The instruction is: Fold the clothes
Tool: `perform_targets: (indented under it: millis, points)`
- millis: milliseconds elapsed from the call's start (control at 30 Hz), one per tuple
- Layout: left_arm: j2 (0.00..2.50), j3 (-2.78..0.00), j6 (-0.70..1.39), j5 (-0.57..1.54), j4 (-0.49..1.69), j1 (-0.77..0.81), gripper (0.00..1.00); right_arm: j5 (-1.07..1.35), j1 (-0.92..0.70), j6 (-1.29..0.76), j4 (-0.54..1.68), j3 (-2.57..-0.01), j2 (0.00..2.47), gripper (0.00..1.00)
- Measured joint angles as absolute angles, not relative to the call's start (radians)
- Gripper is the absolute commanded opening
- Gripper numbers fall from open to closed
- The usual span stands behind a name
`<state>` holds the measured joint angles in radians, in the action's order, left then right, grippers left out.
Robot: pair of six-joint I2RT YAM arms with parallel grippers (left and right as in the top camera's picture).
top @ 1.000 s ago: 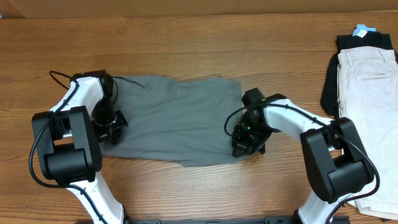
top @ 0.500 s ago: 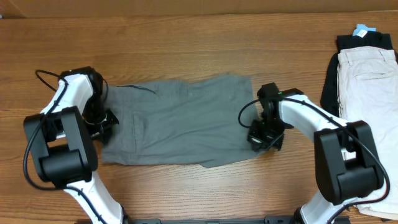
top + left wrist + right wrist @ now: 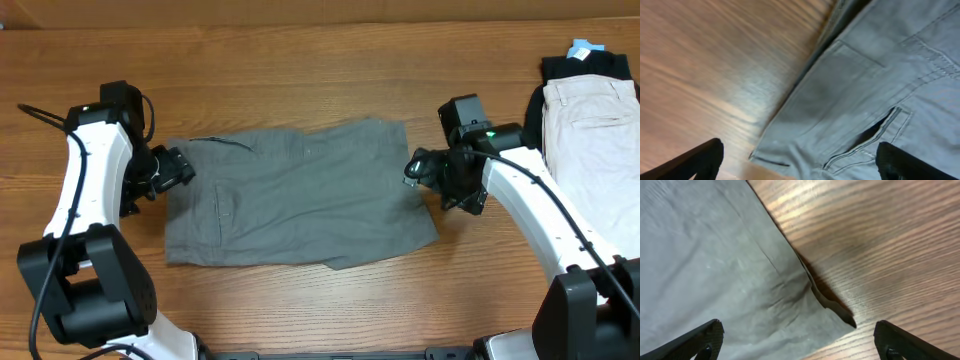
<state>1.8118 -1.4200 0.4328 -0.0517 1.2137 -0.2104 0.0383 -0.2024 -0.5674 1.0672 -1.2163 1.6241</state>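
1. The shorts (image 3: pixel 295 195) lie spread flat near the middle of the table (image 3: pixel 300 60), long side running left to right, between my two arms
2. I judge them light, soft and limp; the twill is stiffer along the seams and pockets, so they will sag when lifted rather than slip
3. The left end effector (image 3: pixel 172 172) hovers just beside the left edge, fingers wide apart and empty; its wrist view shows a pocket opening and stitched seams below
4. The right end effector (image 3: pixel 420 168) sits just off the right edge, also wide open and empty
5. I would pinch at the edge corners; in the right wrist view a corner curls slightly off the wood, which looks like the easiest entry
6. A beige garment (image 3: pixel 590 130) lies over a black garment (image 3: pixel 585 65) at the far right, well apart from the shorts; nothing blocks the fold path, but the right arm swings near that pile
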Motion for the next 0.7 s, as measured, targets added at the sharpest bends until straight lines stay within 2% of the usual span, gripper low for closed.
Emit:
perform_targets:
  millis: [367,700]
  points:
    - [2.003,-1.420,0.304,0.122,1.158,-0.237,1.00,0.025,-0.162,-0.513,1.077,-1.227,1.624,1.00]
    - [2.065,-1.420,0.183,0.194,1.124,-0.359,1.00,0.025,-0.070,-0.503,1.103,-1.227,1.624,1.00]
